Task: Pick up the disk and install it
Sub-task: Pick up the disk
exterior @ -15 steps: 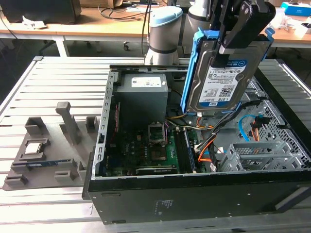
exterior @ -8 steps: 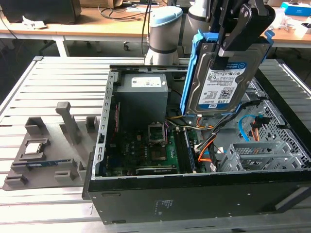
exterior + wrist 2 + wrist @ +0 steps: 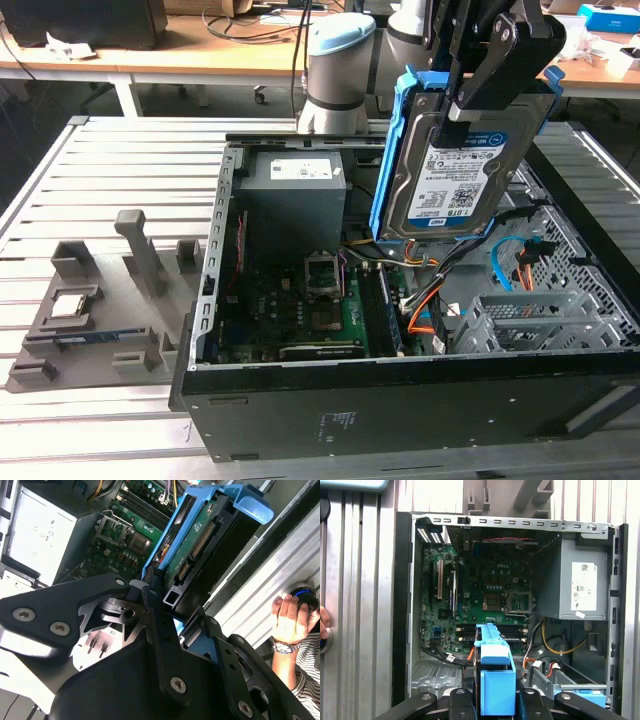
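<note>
The disk hung in my pincer above the open computer case, touching nothing inside it. It stood nearly on edge with its label toward the exterior view, and its blue bracket framed it. In the second wrist view my fingers were closed on the bracket's end, and the circuit-board side of the disk showed beyond them. Under the disk lay a tangle of orange and blue cables. Toward the exterior view's right of those sat the grey drive bay. The motherboard and the power supply lay toward the exterior view's left. The case rested on a slatted table. A person's hand showed beyond the slats, well apart from the disk.

I judged this to be the carry toward the bay. To do it well, my grip had to hold without slipping on the smooth plastic. The disk had to come flat and square with the bay's opening, and its lower edge had to pass clear of the cables and not drag through them.
</note>
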`<control>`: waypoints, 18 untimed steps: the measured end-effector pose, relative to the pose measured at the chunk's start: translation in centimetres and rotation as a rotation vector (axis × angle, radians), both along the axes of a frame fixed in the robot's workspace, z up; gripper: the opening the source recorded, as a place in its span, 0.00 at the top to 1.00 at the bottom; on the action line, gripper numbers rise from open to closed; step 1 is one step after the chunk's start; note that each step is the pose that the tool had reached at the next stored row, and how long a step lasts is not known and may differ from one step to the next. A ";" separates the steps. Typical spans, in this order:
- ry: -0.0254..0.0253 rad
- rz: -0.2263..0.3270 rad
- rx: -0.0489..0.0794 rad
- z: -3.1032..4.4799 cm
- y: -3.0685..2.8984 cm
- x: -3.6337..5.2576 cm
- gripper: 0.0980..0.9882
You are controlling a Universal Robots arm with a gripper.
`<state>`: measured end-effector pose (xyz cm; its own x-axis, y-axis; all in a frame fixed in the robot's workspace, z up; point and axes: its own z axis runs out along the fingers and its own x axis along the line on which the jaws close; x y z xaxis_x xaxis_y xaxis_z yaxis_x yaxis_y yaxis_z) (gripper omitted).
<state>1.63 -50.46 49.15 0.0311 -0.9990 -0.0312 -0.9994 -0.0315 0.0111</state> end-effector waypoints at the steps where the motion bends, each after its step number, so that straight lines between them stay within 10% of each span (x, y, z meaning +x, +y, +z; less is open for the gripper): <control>1: 0.0000 0.000 0.000 -0.02 -0.04 -0.01 0.70; 14: 0.0000 0.000 -0.002 -0.40 -1.95 -0.14 0.70; 18: -0.0001 -0.007 -0.054 -0.46 -2.27 -0.18 0.70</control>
